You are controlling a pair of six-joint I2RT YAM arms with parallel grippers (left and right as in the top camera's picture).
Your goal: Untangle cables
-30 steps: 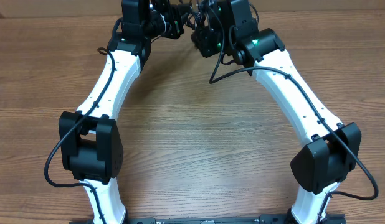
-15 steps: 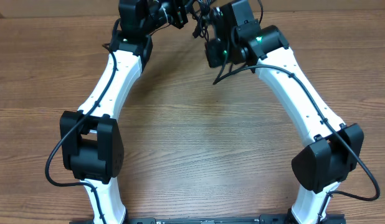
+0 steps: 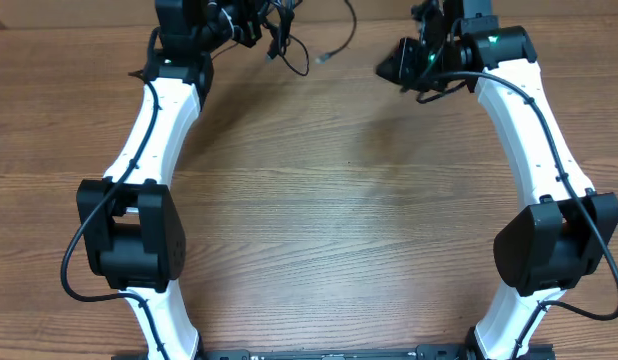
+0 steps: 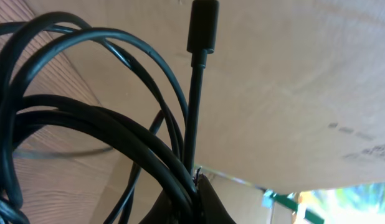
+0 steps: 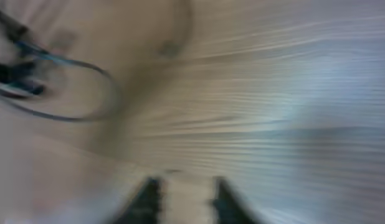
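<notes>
The cables (image 3: pixel 289 45) are thin black cords hanging in loops from my left gripper (image 3: pixel 257 25) at the table's far left edge; one plug end (image 3: pixel 324 58) dangles to the right. In the left wrist view the loops (image 4: pixel 86 137) fill the left side, a straight plug (image 4: pixel 202 31) points up, and the jaws (image 4: pixel 195 193) are shut on the cords. My right gripper (image 3: pixel 394 68) is at the far right, apart from the cables. In the blurred right wrist view its fingers (image 5: pixel 183 199) are open and empty, and a cable loop (image 5: pixel 68 87) shows at upper left.
The wooden table (image 3: pixel 319 220) spreads below both arms. A cardboard wall (image 4: pixel 292 93) stands behind the table's far edge. Thick black wires run along both white arms.
The arms have swung apart: the left gripper moved left with the cable bundle, the right gripper moved right and away from the cables with open, empty fingers.
</notes>
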